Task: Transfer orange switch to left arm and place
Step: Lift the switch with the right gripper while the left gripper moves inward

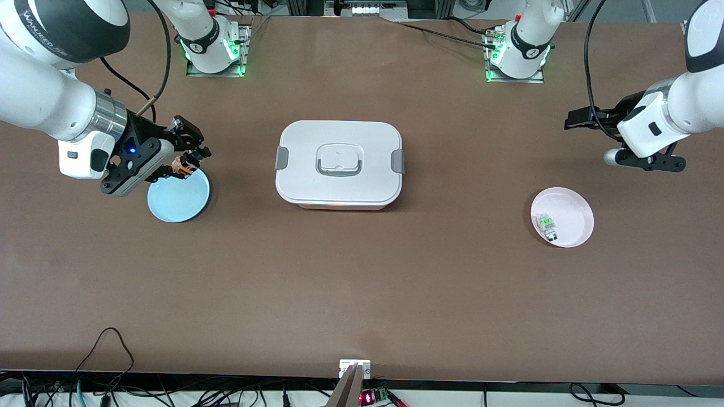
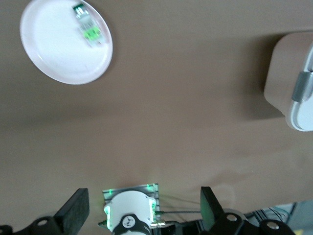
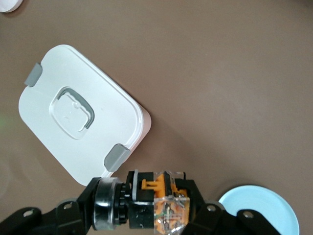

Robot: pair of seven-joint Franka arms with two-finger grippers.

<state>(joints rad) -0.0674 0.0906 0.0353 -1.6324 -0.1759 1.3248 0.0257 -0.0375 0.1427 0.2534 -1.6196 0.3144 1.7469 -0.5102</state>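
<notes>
Orange switch (image 1: 182, 165) in right pincer (image 1: 186, 164)

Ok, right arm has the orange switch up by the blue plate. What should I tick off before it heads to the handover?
1. Right tool shut on the orange switch: ok.
2. Switch lifted off the blue plate: ok.
3. Box lid shut, standing mid-table between the arms: ok, route around it.
4. Left tool open, holding nothing: ok.
5. Left arm is moving at its end of the table, not yet at a handover spot: not ok.
6. Pink plate has room beside the green part: ok.
</notes>
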